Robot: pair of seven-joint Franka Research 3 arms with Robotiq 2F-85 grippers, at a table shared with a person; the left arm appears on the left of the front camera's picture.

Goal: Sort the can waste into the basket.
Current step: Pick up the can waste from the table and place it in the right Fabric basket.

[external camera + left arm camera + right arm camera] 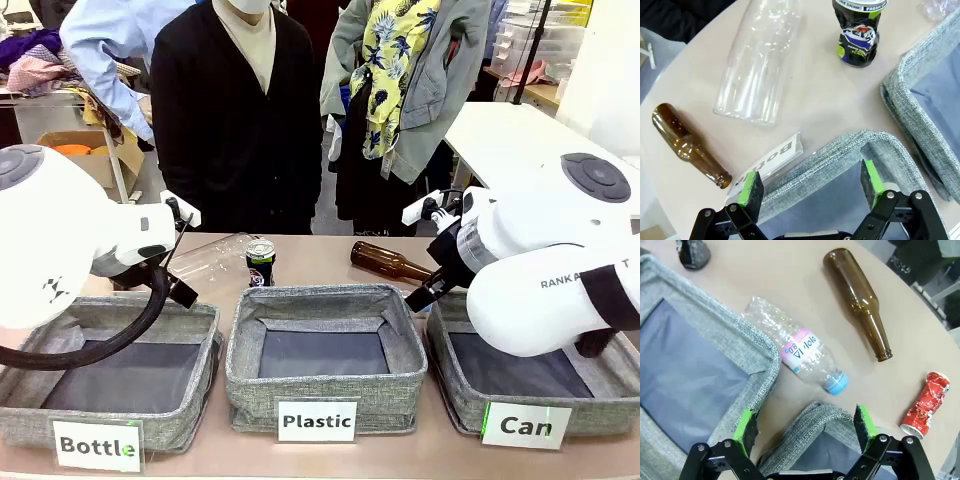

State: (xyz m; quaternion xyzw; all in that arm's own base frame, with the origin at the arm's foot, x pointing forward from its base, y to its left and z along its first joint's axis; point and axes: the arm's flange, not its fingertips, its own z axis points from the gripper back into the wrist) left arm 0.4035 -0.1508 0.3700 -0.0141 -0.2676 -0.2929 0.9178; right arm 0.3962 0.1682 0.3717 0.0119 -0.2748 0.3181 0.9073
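Our left gripper (811, 186) and right gripper (805, 424) both hang with jaws spread, holding nothing. The dented black drink can (261, 263) stands at the far side behind the middle grey fabric basket (325, 296), so we could drop it short, into "Plastic", and its dents may let it slip or tip. The crushed red can (925, 405) lies close to the table edge, near the brown glass bottle (858, 300), and a nudge might roll it off. The grey woven basket (462, 395) at the right reads "Can", the left one "Bottle". The black can shows "FRESH".
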